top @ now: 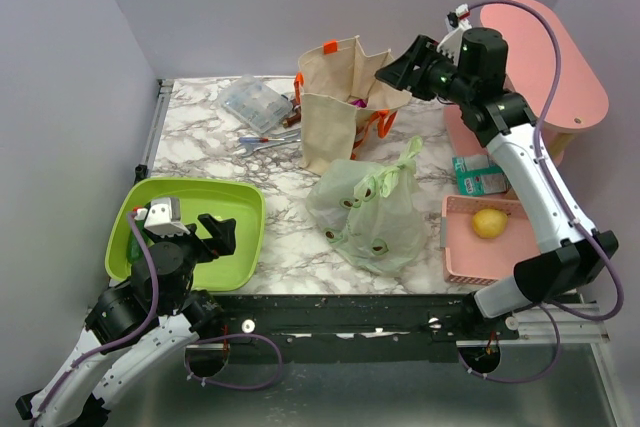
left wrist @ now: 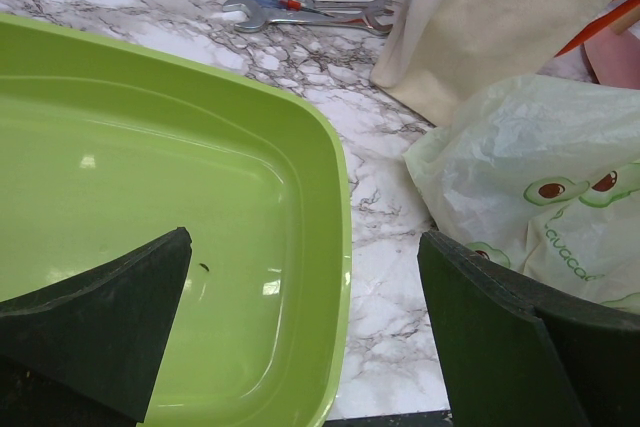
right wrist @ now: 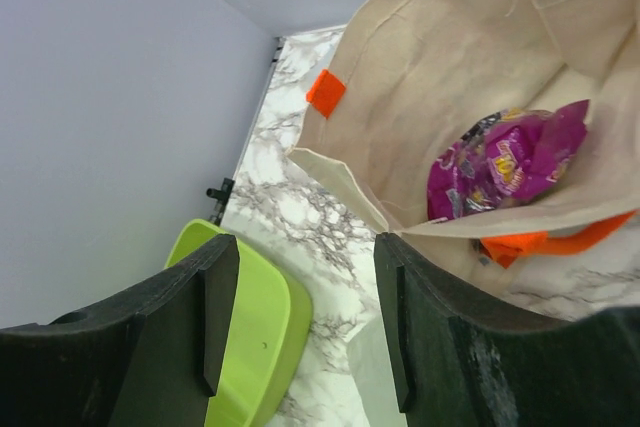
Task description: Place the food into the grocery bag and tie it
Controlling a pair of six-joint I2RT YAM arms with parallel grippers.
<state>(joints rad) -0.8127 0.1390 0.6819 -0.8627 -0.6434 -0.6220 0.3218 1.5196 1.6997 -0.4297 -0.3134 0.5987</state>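
Light green avocado-print grocery bag lies slumped mid-table, well nearer than the right gripper, which hangs with fingers parted and empty above the beige tote at the far side (a purple snack packet inside). A lemon rests in the pink basket just right of the bag. The left gripper, spread wide and empty, hovers over the lime tray left of the bag.

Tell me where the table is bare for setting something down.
Bare marble lies between the green tray and the avocado bag, and behind the tray, left of the wrenches. The tray itself has a dark green item at its left end. Crowded on the right: pink basket, teal box.
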